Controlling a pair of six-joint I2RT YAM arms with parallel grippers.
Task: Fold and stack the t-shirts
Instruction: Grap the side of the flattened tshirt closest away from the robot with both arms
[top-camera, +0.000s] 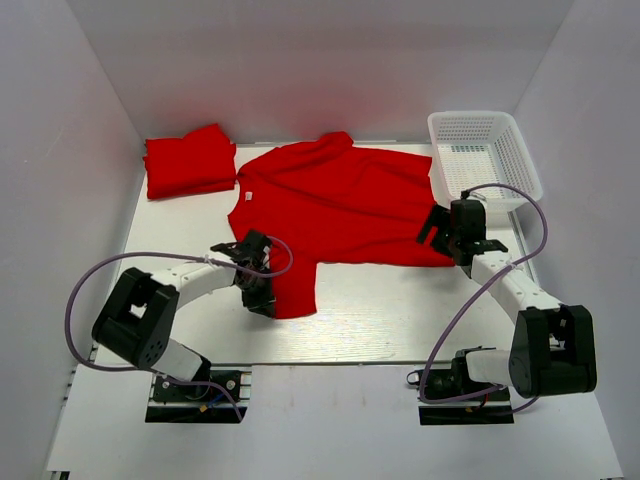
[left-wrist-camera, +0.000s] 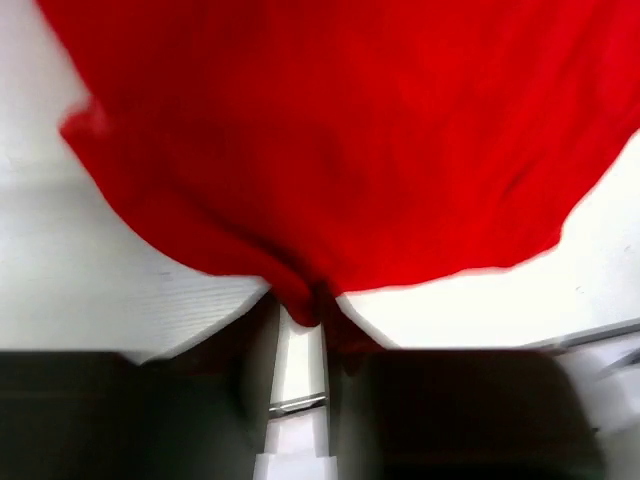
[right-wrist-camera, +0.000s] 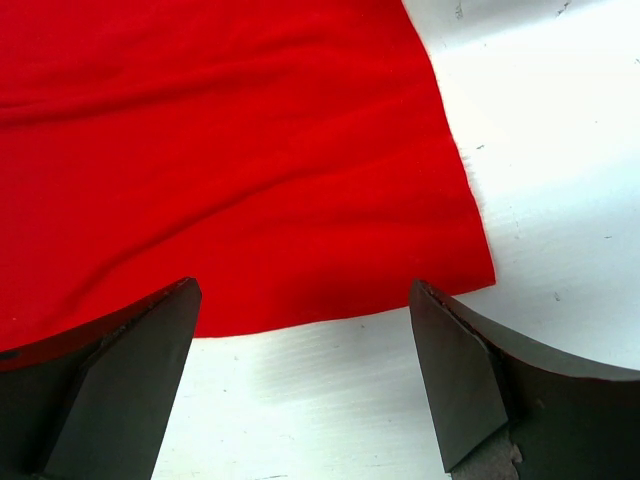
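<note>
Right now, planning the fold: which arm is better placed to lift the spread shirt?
Left. The left fingers pinch the sleeve of the spread shirt; the right fingers stand open over its hem, holding nothing.

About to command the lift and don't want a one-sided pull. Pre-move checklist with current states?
1. Left claw has cloth: ok, sleeve edge of the spread t-shirt is pinched in it.
2. Right claw has cloth: not ok, jaws stand wide open.
3. Hem corner lined up under right claw: not ok, it lies just outside the jaws.
4. Shirt body flat: ok, light wrinkles only.
5. Folded t-shirt apart from the spread one: cannot tell, their edges look very close.
</note>
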